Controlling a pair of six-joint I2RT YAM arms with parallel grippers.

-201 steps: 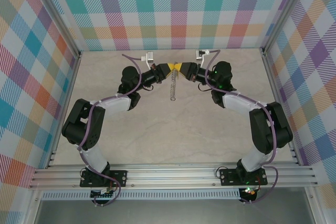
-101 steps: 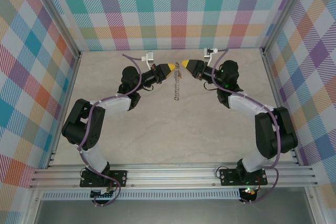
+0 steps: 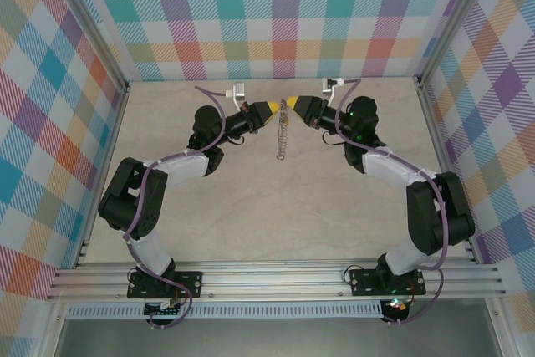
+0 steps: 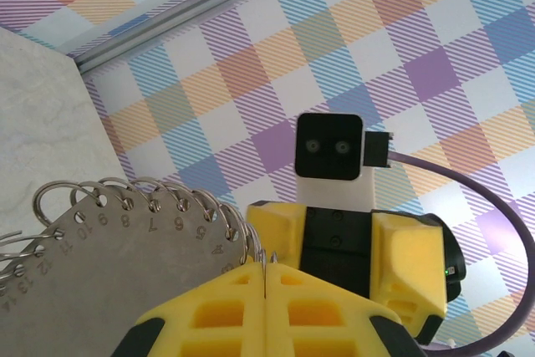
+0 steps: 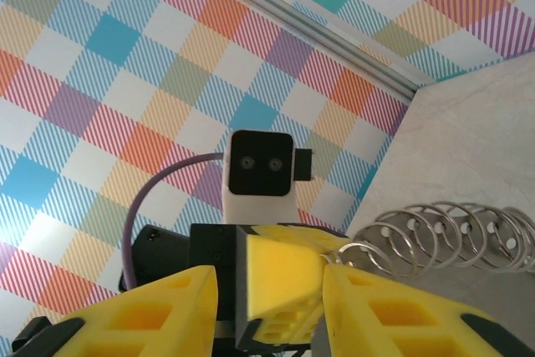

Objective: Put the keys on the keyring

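The keyring (image 3: pixel 282 133) is a string of thin silvery rings hanging from my left gripper (image 3: pixel 277 108) above the back of the table. In the left wrist view the rings (image 4: pixel 171 196) run through numbered holes in a grey metal plate (image 4: pixel 117 269). My left gripper (image 4: pixel 266 269) is shut on one ring's wire. Facing it tip to tip, my right gripper (image 3: pixel 293 103) is open, its fingers (image 5: pixel 380 315) standing either side of the left gripper's yellow tip (image 5: pixel 284 277), beside the rings (image 5: pixel 443 236). A brass-coloured key hangs by the rings, just below the gripper tips.
Checked walls close in the back (image 3: pixel 276 14) and both sides, with aluminium rails (image 3: pixel 276 277) along the near edge. The marble-look table (image 3: pixel 276 215) stretches between the two arm bases. Both arms reach toward the back wall.
My right gripper pulled away to the right, then came back to the left gripper's tip and opened wider. The left gripper stayed shut, the rings still hanging from it.
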